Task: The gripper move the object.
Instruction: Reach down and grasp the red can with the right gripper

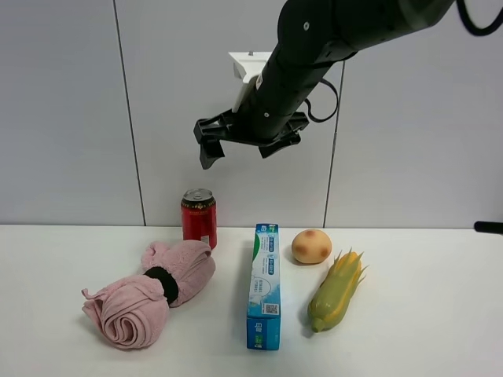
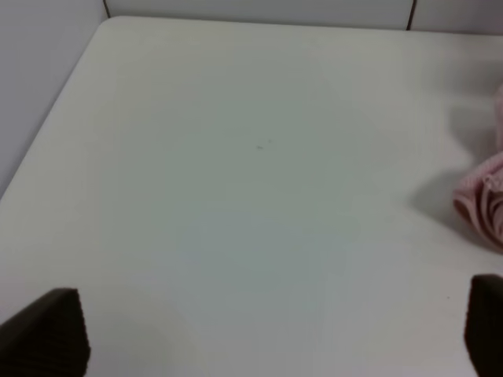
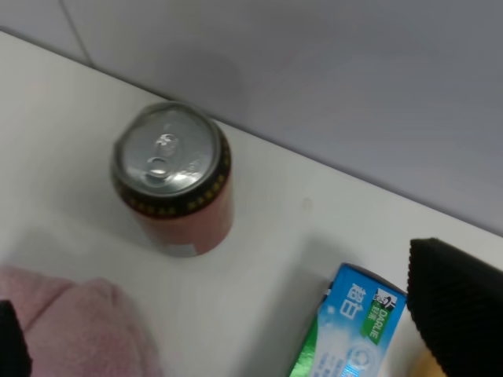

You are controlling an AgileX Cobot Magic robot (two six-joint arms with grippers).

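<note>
Red can (image 1: 199,217) stands upright at the back of the bench (image 1: 424,314), my right claw (image 1: 237,151) hanging wide open and empty above it; it looks stiff, slick and light, so I'd grip mid-body

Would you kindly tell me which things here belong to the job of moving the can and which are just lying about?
For the job:
- red can, upright at the back
- right pincer, open, in the air above it

Just lying about:
- pink towel
- blue-green box
- tan roll
- corn cob
- left pincer, open and idle
</note>
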